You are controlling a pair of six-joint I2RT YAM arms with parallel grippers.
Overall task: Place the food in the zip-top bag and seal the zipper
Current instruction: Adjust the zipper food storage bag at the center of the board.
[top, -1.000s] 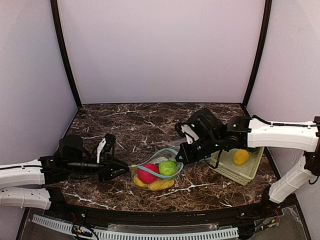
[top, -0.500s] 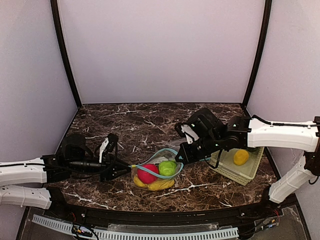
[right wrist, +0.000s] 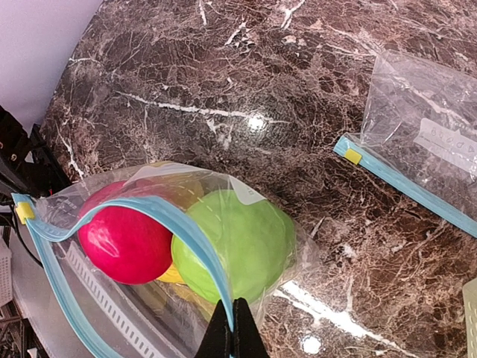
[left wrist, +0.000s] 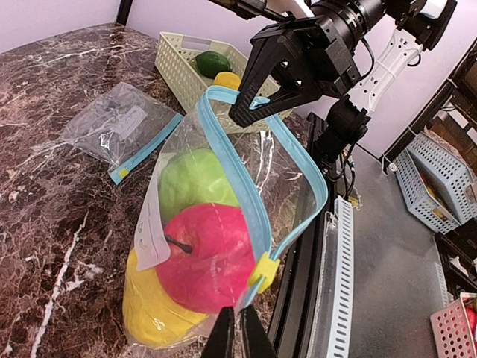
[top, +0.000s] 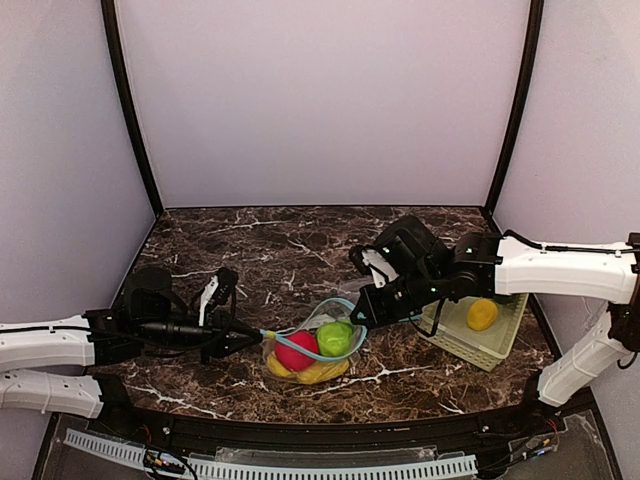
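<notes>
While the left end effector (left wrist: 237, 332) and right end effector (right wrist: 237, 322) pinch both ends of the open bag (left wrist: 190, 145), a slip could spill the red apple (left wrist: 205, 257).

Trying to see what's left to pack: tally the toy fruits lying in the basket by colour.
Yellow fruit: 1
Dark green fruit: 1
Total showing in the basket: 2 (part of it is hidden behind the bag)
</notes>
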